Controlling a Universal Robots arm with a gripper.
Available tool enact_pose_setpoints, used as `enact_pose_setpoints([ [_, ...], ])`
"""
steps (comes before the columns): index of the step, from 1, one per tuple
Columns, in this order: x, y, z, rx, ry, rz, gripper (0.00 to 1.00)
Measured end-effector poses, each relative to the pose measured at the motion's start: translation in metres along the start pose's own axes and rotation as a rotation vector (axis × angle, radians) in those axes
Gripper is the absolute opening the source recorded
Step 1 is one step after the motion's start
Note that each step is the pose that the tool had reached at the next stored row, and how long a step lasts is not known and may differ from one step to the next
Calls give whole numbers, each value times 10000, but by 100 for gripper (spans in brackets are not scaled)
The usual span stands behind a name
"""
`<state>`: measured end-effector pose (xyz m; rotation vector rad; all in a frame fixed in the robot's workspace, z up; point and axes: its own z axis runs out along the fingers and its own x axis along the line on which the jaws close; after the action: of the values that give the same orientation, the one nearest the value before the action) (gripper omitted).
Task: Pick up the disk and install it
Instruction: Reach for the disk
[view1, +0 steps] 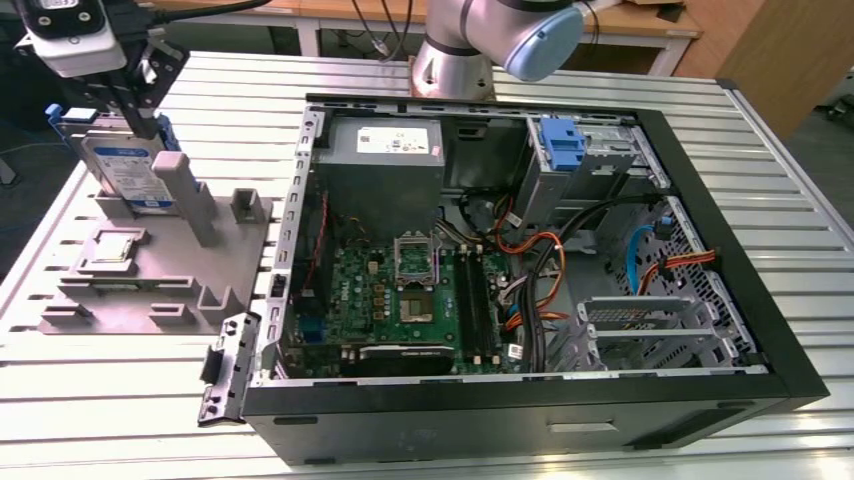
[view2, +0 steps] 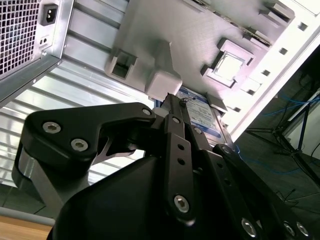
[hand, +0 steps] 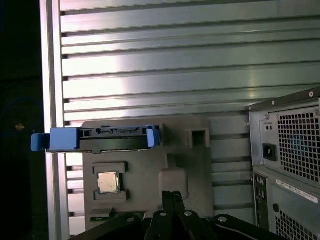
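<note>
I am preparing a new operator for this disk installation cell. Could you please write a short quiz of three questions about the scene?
1. True or false: the disk lies flat.
2. The disk stands in: A) the grey fixture; B) a drive bay; C) a cardboard box.
3. What small square part lies in the fixture near the disk?
Key: 1 false; 2 A; 3 the chip.

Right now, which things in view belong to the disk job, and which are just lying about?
In the job:
- the disk, upright in the grey fixture
- the gripper, close by the disk
- the open computer case

Lying about:
- the square chip on the fixture
- the power supply
- the motherboard
</note>
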<state>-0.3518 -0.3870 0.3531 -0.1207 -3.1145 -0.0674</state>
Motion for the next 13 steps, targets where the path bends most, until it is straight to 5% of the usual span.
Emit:
enact_pose_setpoints([
  [13,60,-5,12,-1,0,0,10],
])
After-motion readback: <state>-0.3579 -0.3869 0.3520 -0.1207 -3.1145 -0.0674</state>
